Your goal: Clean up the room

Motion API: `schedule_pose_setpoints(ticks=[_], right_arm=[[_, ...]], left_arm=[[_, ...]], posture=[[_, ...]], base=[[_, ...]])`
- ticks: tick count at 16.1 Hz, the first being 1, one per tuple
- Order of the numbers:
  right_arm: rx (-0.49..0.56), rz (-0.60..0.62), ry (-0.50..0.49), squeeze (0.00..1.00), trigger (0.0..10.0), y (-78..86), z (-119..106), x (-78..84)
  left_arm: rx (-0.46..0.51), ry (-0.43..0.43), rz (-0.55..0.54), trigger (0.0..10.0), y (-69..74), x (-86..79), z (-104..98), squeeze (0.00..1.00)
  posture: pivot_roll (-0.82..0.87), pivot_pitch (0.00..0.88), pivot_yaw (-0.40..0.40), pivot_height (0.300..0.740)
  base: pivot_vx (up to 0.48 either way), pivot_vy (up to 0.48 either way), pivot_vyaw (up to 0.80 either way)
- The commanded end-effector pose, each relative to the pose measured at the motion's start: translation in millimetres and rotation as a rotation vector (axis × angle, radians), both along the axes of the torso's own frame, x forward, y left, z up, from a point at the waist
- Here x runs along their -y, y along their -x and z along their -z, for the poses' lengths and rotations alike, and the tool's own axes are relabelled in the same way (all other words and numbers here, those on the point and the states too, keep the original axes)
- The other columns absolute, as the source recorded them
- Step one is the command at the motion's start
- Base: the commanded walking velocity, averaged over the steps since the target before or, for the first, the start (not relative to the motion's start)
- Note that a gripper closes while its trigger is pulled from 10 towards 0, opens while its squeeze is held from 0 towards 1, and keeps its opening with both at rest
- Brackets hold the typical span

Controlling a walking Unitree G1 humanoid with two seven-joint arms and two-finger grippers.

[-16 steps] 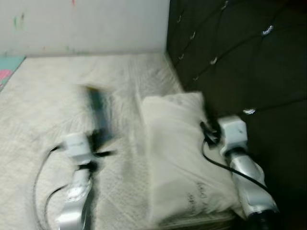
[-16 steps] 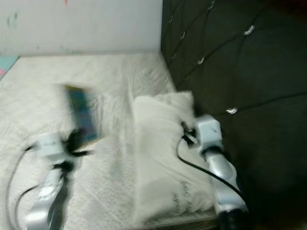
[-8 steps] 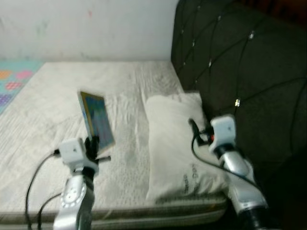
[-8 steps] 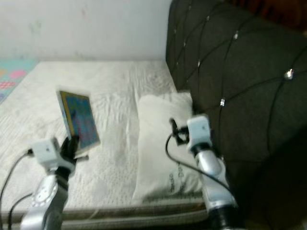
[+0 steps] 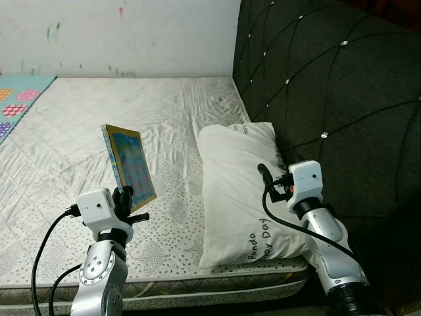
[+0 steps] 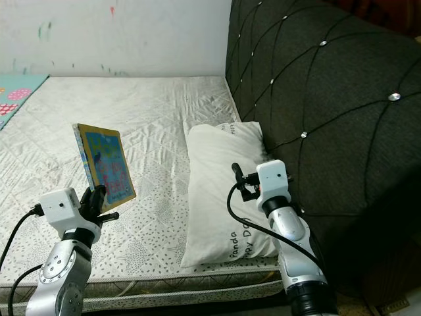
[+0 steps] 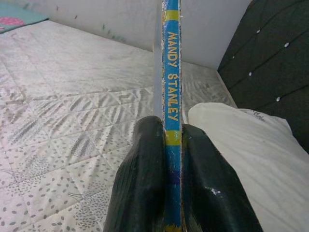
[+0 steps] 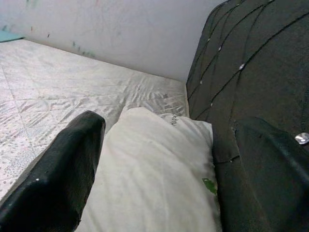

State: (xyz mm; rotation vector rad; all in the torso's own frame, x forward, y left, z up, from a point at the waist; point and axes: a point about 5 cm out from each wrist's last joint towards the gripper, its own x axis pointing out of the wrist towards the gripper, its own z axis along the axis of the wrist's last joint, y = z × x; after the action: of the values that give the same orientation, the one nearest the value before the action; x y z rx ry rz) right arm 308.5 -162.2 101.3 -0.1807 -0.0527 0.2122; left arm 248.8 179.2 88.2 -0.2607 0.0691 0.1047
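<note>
Head pair: high, looking forward and down across the bed [image 5: 164,112] toward the wall [image 5: 131,33], headboard [image 5: 329,79] on the right. Wrist views: low and close over the bed, facing that wall; pillow [image 8: 154,169] shared by all.

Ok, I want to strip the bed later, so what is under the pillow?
The pillow lies on the bare quilted mattress, its right long side against the dark headboard. Nothing sticks out from beneath it, but whatever is directly under it is covered.
</note>
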Motion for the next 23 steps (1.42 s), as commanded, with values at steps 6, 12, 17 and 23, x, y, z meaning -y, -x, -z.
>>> schedule_pose_setpoints(ticks=[6,12,17,23], right_arm=[[-0.04,-0.05,-0.005,0.0,10.0,19.9,5.5,-1.2],[-0.045,-0.042,0.0,0.0,10.0,17.9,-1.4,4.3],[-0.038,-0.049,0.005,0.0,10.0,7.6,-8.1,5.0],[-0.013,-0.088,0.048,0.0,10.0,2.3,-15.0,2.9]], left_arm=[[-0.021,-0.008,-0.001,10.0,22.1,0.8,-0.3,0.0],[-0.011,-0.013,-0.001,10.0,14.9,-4.9,-10.1,0.0],[-0.004,-0.001,-0.017,10.0,15.0,-5.4,-13.6,0.0],[-0.003,0.017,-0.027,10.0,11.4,-1.2,-13.3,0.0]], posture=[[-0.11,0.0,-0.012,0.72],[-0.11,0.0,-0.016,0.65],[-0.11,0.0,-0.034,0.65],[-0.12,0.0,-0.049,0.597]], base=[[0.0,0.0,0.0],[0.0,0.0,0.0],[0.0,0.0,0.0],[0.0,0.0,0.0]])
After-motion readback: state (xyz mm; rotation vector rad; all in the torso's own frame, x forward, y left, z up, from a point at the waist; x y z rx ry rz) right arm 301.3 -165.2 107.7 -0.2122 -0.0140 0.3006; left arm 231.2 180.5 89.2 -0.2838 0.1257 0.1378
